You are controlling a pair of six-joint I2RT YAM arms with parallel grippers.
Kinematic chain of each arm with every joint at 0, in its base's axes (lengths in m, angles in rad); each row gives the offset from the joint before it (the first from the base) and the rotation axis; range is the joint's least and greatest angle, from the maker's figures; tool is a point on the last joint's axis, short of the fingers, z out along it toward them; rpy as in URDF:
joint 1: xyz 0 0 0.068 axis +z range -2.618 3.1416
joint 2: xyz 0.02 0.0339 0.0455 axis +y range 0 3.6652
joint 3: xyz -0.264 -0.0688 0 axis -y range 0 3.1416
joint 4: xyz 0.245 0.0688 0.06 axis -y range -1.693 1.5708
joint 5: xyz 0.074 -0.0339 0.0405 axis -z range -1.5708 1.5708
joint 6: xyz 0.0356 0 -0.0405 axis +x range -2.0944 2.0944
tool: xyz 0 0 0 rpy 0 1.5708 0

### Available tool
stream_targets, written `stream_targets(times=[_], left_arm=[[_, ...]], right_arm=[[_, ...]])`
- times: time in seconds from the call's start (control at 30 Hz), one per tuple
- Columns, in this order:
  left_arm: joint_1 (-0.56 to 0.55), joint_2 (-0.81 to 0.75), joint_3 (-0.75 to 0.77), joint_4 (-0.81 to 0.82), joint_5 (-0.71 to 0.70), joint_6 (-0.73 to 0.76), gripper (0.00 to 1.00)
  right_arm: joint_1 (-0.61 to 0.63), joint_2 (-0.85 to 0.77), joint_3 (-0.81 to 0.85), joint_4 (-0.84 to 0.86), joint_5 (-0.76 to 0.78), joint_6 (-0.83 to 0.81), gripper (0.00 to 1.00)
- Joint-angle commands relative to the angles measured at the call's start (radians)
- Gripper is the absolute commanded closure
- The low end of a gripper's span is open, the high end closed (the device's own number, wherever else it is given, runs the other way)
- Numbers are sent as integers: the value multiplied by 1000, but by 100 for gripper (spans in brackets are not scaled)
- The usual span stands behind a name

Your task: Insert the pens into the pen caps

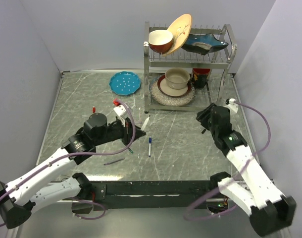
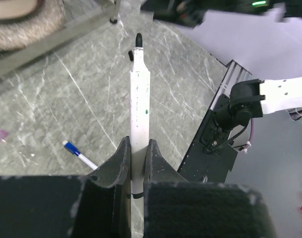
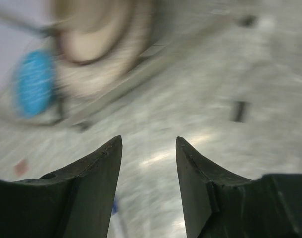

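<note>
My left gripper (image 1: 134, 133) (image 2: 138, 142) is shut on a white-barrelled pen (image 2: 139, 89) with a black tip. It holds the pen above the table, tip pointing back toward the dish rack; the pen also shows in the top view (image 1: 146, 122). A small black cap (image 2: 130, 54) lies on the table beyond the tip, and it shows in the right wrist view (image 3: 238, 111). A blue-ended pen (image 1: 150, 146) (image 2: 79, 154) lies mid-table. A dark thin pen (image 1: 114, 161) lies near the front. A red cap (image 1: 93, 108) stands at the left. My right gripper (image 1: 205, 119) (image 3: 148, 141) is open and empty; its view is blurred.
A metal dish rack (image 1: 225, 59) with bowls and plates stands at the back. A blue plate (image 1: 125, 82) lies left of it. A woven mat with a bowl (image 1: 176, 79) sits under the rack. The black front rail (image 1: 156, 188) runs between the arm bases.
</note>
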Motion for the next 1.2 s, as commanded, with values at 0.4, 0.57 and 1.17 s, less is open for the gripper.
stream_targets(times=[0.4,0.57,1.17], left_arm=[[3,-152,-14,-6,-118,44,99],[3,-142,-11,-23,-116,56,99],[3,-120,0,-26,-92,67,99]], right_arm=[[-285,567,57,51,10,-68,53],[-288,689,125,52,-20,-118,57],[-276,713,76,152,-198,-202,57]])
